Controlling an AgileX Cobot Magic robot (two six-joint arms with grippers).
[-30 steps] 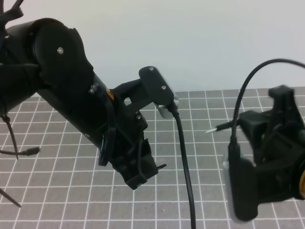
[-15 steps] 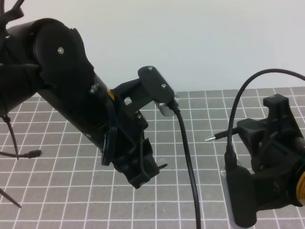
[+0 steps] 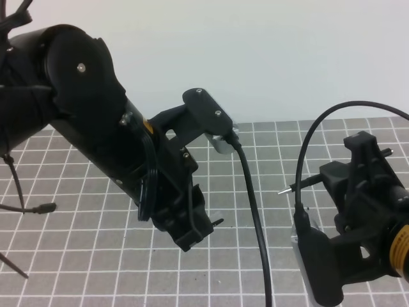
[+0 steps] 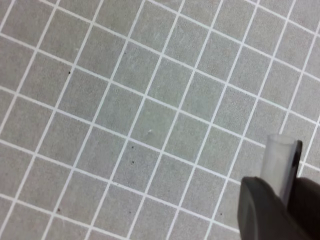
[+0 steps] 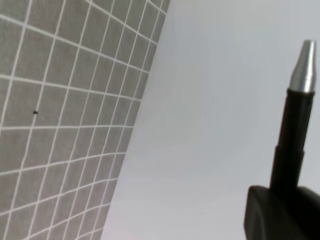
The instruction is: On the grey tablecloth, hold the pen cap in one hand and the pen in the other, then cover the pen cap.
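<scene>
The grey tablecloth (image 3: pixel 96 256) (image 4: pixel 125 100) (image 5: pixel 50 100) covers the table. My left gripper (image 3: pixel 204 227) (image 4: pixel 286 197) hangs above it, shut on the pen cap (image 3: pixel 216 220) (image 4: pixel 281 162), a short frosted tube with a dark clip sticking out past the fingers. At the right, my right gripper (image 3: pixel 329 179) (image 5: pixel 287 195) is shut on the pen (image 3: pixel 300 185) (image 5: pixel 292 130). The pen's silver tip (image 3: pixel 281 190) (image 5: pixel 305 65) points left toward the cap, with about two grid squares between them in the high view.
A thick black cable (image 3: pixel 252 211) drops from the left wrist camera between the two grippers. Another cable (image 3: pixel 310 144) arcs over the right arm. A thin lead with a plug (image 3: pixel 41 207) lies at the left. A pale wall (image 3: pixel 268 57) stands behind.
My right gripper has moved down in the high view with the pen, whose tip now sits lower and nearer the cap's height. The left arm has barely moved.
</scene>
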